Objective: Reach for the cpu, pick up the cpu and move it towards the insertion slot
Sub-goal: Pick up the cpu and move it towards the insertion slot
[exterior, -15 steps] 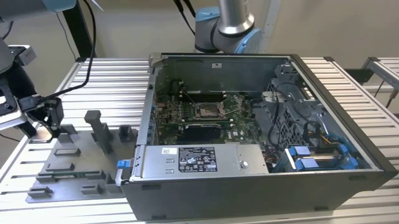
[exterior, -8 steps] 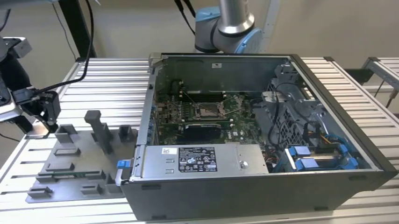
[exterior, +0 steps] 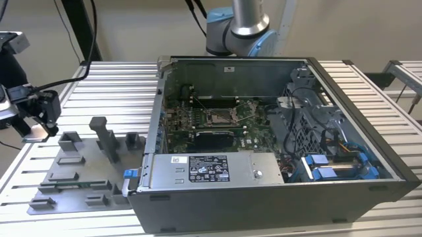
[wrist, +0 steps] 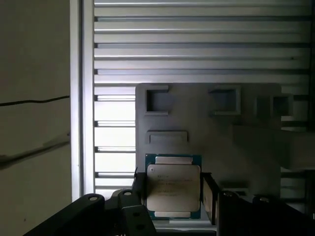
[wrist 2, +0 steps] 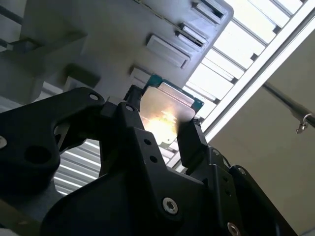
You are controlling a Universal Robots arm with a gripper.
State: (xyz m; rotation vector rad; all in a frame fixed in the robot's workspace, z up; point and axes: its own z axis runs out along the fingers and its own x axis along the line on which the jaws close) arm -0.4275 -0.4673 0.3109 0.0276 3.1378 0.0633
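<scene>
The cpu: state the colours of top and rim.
The cpu has a silvery top and teal-green rim; clearest in the first wrist view.

Slatted metal table point(exterior: 112, 84) with computer case point(exterior: 264, 202) and grey fixture plate point(exterior: 66, 197)

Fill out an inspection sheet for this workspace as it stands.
Surface: slatted metal table, carrying an open computer case.
Job's things: cpu held in the pincer, above the table; insertion slot inside the case, apparently vacant.
Clutter: grey fixture plate with blocks, on the exterior view's left of the case.
Grippers: pincer shut on the cpu, out past the plate, far from the case.
Cables: bundle inside the case; black leads hanging beside the arm.
Surroundings: plain wall; another slatted table on the exterior view's right.
</scene>
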